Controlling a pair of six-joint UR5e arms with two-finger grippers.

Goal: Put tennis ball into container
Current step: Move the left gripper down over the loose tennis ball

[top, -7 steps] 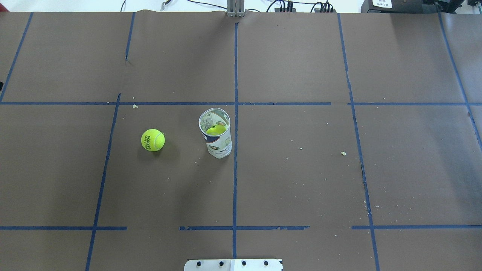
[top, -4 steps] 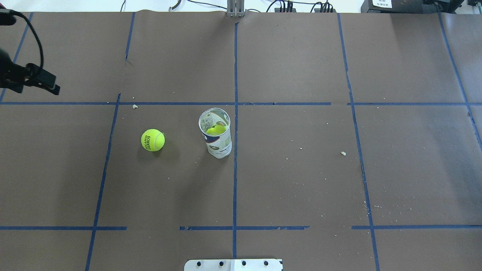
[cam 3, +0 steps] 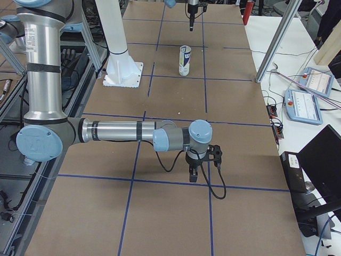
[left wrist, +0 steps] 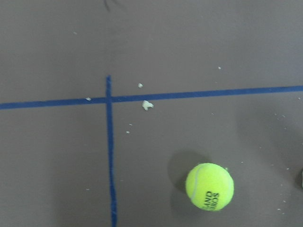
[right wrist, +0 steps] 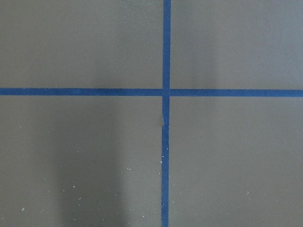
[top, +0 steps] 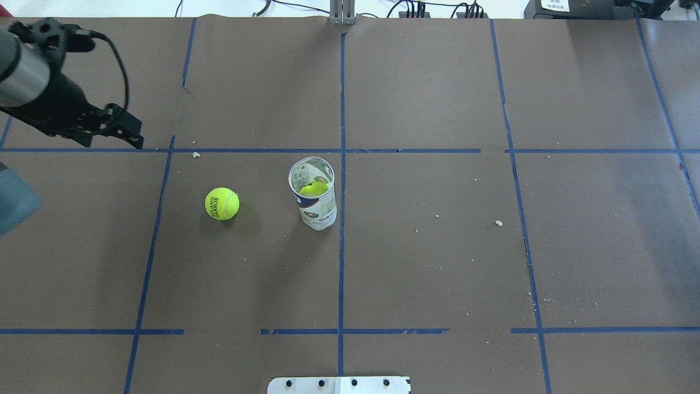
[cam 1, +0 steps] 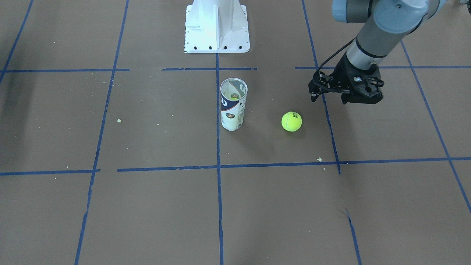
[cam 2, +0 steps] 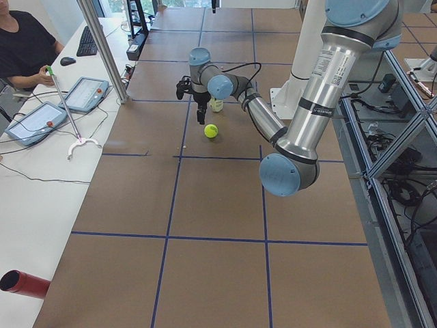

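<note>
The tennis ball (top: 222,203) (cam 1: 291,121) (left wrist: 209,186) lies on the brown table cover, a short way to the left of the container in the overhead view. The container (top: 313,194) (cam 1: 233,105) (cam 3: 184,60) stands upright and uncapped with another yellow-green ball inside it. My left gripper (top: 111,143) (cam 1: 328,100) hangs high above the table, off to the ball's outer side, its fingers apart and holding nothing. My right gripper (cam 3: 193,176) shows only in the exterior right view, far from the can over a tape crossing. It is open.
The white pedestal (cam 1: 217,25) (top: 339,384) stands at the robot's edge of the table. Blue tape lines and small crumbs (top: 499,222) mark the cover. A side table with tablets (cam 2: 82,92) and a seated operator lies beyond the table's far edge.
My left arm has come into the overhead view from the upper left and moved rightwards, closer to the ball. Ball and container have stayed where they were.
</note>
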